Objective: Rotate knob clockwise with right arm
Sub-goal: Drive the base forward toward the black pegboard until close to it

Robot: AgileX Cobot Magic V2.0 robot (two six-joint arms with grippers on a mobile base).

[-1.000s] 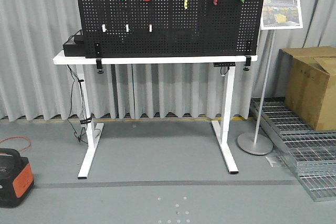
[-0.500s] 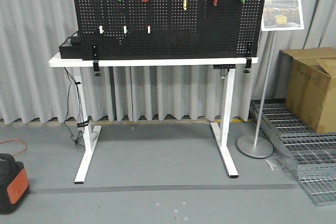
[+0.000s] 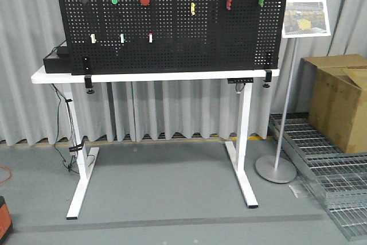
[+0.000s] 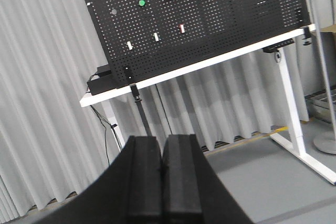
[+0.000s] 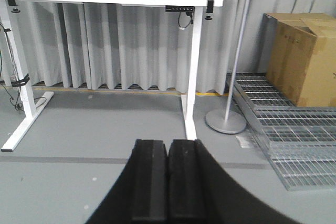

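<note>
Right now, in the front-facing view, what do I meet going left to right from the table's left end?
Black box → black pegboard → sign on its stand → cardboard box.

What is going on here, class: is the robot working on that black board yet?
Not yet. The robot faces a black pegboard fitted with coloured knobs, standing on a white table. The left gripper and the right gripper are both shut and empty, well short of the board. The knob turn has not begun.
</note>
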